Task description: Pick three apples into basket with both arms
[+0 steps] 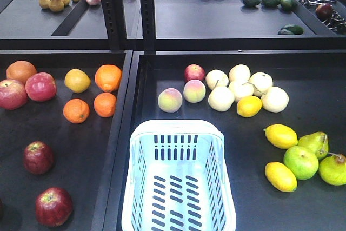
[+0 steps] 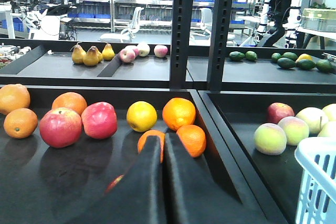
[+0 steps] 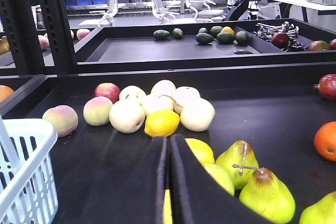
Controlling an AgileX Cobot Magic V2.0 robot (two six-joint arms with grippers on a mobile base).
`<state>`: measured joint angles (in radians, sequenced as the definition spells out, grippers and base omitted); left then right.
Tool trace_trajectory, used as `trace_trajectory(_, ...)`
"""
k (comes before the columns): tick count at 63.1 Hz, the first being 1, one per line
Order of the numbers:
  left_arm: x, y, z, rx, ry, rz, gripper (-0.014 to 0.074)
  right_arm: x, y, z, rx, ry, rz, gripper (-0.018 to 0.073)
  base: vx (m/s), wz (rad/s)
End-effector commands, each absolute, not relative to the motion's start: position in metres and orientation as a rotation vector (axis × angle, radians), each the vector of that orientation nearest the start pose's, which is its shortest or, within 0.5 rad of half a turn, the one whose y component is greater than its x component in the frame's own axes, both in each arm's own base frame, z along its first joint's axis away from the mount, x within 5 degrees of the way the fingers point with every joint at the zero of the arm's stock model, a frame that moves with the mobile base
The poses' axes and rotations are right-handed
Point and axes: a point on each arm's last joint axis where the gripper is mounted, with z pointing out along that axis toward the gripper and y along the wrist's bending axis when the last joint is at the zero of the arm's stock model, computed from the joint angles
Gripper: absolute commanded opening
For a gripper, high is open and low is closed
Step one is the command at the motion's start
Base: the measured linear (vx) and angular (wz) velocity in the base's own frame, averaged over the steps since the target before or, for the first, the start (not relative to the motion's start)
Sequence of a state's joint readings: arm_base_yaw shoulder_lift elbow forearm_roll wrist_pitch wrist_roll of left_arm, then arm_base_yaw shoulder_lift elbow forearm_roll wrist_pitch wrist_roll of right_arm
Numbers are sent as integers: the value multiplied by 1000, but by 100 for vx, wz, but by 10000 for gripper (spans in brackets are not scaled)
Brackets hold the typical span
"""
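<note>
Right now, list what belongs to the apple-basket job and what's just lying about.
Job: two dark red round apples, pale blue slotted plastic basket.
Lying about: round oranges, yellow lemons, green pears, brighter pink-red apples.

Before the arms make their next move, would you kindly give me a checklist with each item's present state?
1. Pale blue-white slotted plastic basket empty and ready: ok.
2. Three dark red round apples located: cannot tell, only two plainly seen.
3. Those two lying apart, nothing on top: ok.
4. Left gripper open for grasping: not ok, shut and empty.
5. Right gripper open: not ok, shut and empty.
</note>
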<state>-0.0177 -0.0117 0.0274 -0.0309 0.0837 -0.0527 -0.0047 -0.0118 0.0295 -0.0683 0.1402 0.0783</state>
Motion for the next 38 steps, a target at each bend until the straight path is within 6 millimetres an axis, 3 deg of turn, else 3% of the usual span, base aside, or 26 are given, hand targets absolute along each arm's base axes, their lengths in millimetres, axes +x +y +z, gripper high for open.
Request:
trace_trajectory(1, 55, -1, 204, -59, 1486, -92, -6, 56, -1, 194, 11, 1566, -12, -9, 0, 0)
trace_trajectory(13, 53, -1, 220, -60, 1441, -96, -6, 56, -1, 194, 11, 1566, -12, -9, 0, 0)
trace_trajectory(27, 47, -1, 267, -56, 1432, -100, -6, 56, -1, 194, 11, 1566, -12, -9, 0, 0)
trace_trajectory(38, 56, -2, 309, -55, 1612, -100, -6, 56, -1, 194, 11, 1566, -12, -9, 0, 0)
